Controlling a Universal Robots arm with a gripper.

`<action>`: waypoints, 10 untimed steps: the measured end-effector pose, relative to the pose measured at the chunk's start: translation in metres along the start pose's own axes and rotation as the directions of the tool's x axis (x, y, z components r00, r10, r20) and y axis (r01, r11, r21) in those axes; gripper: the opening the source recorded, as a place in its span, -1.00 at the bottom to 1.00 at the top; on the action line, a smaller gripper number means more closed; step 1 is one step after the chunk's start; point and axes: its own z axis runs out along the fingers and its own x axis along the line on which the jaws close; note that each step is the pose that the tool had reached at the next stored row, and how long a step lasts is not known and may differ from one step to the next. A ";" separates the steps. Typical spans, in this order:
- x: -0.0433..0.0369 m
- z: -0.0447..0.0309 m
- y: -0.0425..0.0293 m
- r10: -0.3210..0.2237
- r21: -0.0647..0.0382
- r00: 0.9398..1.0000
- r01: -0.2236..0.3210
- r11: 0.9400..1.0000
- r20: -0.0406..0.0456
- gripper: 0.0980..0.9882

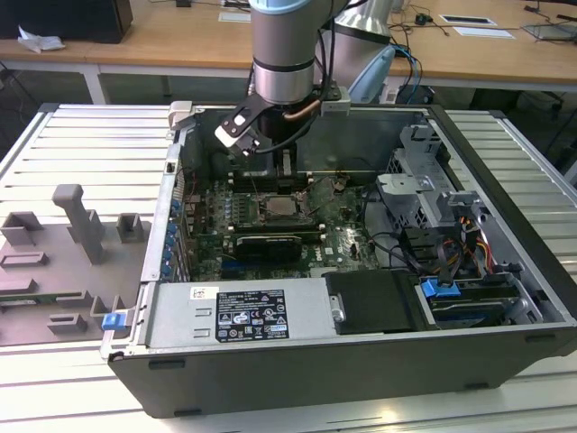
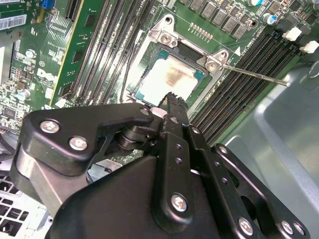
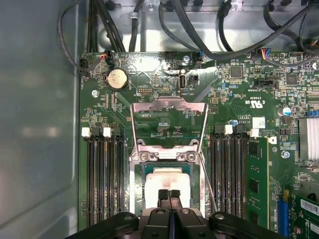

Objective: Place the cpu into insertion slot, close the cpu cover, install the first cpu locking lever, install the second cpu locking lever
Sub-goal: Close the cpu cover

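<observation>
I judged the first step done and the closing of the cover to be the step in hand. The cpu (image 3: 167, 178), a small flat square chip with a pale silvery-beige metal top, lay flat inside the insertion slot (image 2: 188, 50), the dark square socket with a metal rim on the green motherboard (image 3: 239, 104). It sat square to the rim in both wrist views. The black two-fingered gripper (image 3: 169, 193) had its fingers pressed together with nothing between them. Its tips hung over the near edge of the chip, but I could not tell whether they touched it or only hovered. The cpu cover (image 3: 169, 106), a thin square silvery metal frame plate with a square window, stood swung up on its hinge at one edge of the slot. It was open, and the board showed through its window. A thin silvery lever rod (image 2: 254, 74) ran out sideways from the socket's corner across the long black memory slots (image 2: 239, 84), so I took it to be unlatched (I could make out only one rod with any confidence). In the exterior view the arm reached down into the open dark-grey computer case (image 1: 361, 379), above the middle of the board. As I read it, shutting the cover would call for the joined fingertips to get behind the raised frame and tip it down gently onto the chip. That would have to happen without dragging across the metal top or catching the loose rod alongside.
</observation>
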 end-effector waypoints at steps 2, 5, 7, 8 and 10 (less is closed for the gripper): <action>0.0000 -0.0011 0.0001 0.000 0.000 1.000 0.000 1.000 0.000 -0.98; 0.0001 -0.0023 0.0002 0.000 0.000 1.000 0.000 1.000 0.000 -0.98; 0.0001 -0.0025 0.0004 0.000 0.000 1.000 0.000 1.000 0.000 -0.98; 0.0001 -0.0027 0.0008 0.000 0.000 1.000 0.000 1.000 0.000 -0.98; 0.0001 -0.0031 0.0020 0.000 0.000 1.000 0.000 1.000 0.000 -0.98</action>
